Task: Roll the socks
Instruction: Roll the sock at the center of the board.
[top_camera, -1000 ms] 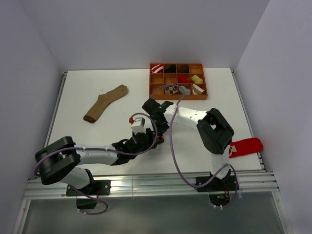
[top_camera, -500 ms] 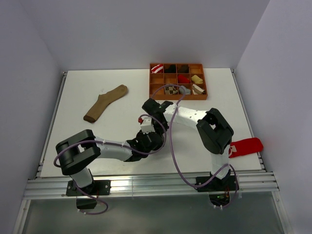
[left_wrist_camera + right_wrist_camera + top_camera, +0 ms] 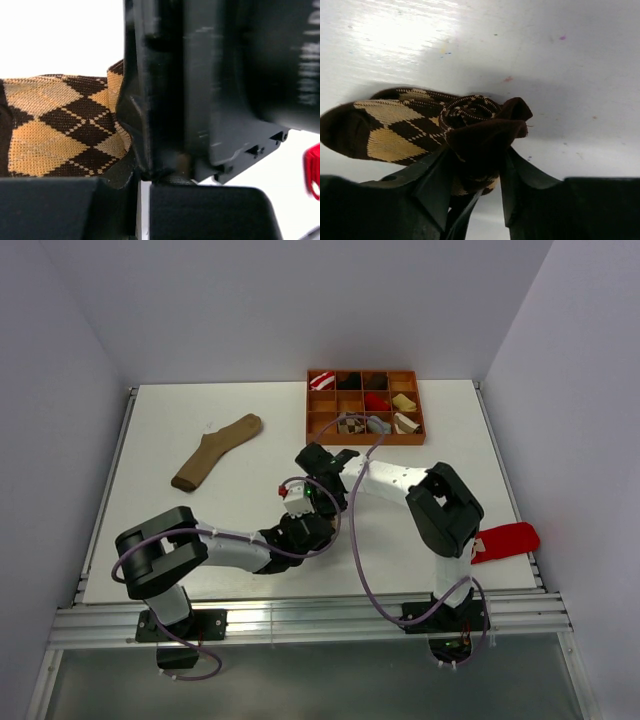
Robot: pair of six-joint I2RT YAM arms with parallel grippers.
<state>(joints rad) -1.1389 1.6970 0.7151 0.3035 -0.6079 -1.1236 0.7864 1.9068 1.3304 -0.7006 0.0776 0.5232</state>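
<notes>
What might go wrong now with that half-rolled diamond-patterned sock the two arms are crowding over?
1. The sock is only loosely rolled, with a dark flap sticking out and one end lying flat. If the right gripper, whose fingers sit either side of the roll, lets go, it may spring open.
2. The left gripper is shut very close to the right gripper, so the two might bump or pinch cloth between them.

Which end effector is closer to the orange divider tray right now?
Right. The right end effector sits off the near-left corner of the tray, not touching it. The left end effector is just behind it, on the bases' side.
</notes>
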